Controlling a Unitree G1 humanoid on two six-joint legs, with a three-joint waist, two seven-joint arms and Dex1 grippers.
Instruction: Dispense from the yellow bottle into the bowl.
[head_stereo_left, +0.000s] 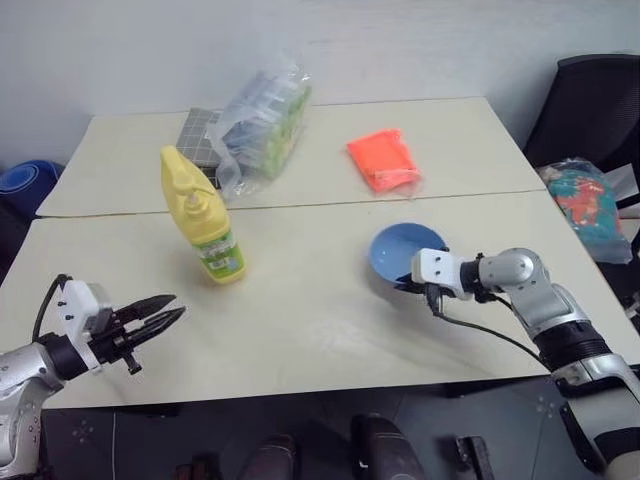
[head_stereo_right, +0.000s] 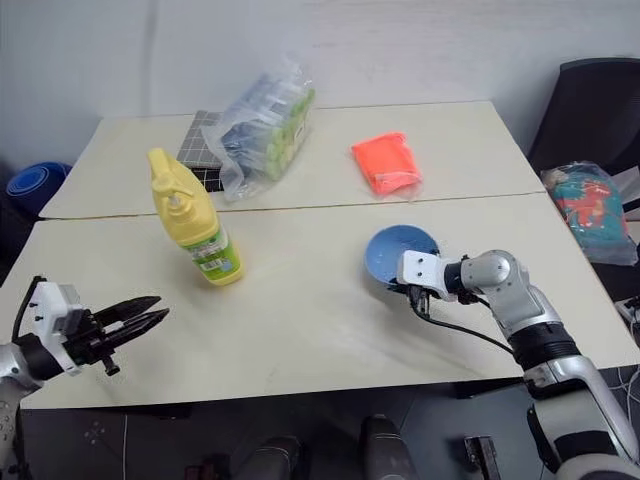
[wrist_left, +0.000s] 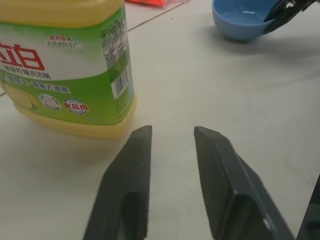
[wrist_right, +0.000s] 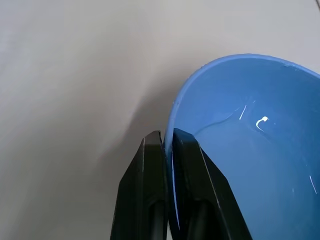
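So the yellow bottle (head_stereo_left: 203, 222) is standing upright on the surface (head_stereo_left: 300, 310), over on the robot's left half, nozzle up and the green-and-white label facing the near edge. The left gripper (head_stereo_left: 172, 312) is hanging low near the front edge, pointing roughly toward the bottle but well short of it, fingers (wrist_left: 127, 170) spread apart with nothing between them; in the left wrist view there's bare surface between the fingertips and the bottle's base sits just past them, off to one side. Over on the right, the light-blue bowl (head_stereo_left: 400, 250) looks tipped up a bit toward the camera, and the right gripper (wrist_right: 168, 137) is clamped on its rim, one finger outside the wall and one inside, basically pinching the edge. There's a little clear liquid glinting inside the bowl. Further back there's an orange packet (head_stereo_left: 383, 160), a clear bag of green-and-blue stuff (head_stereo_left: 262, 125) lying on a checkered pad (head_stereo_left: 196, 135).
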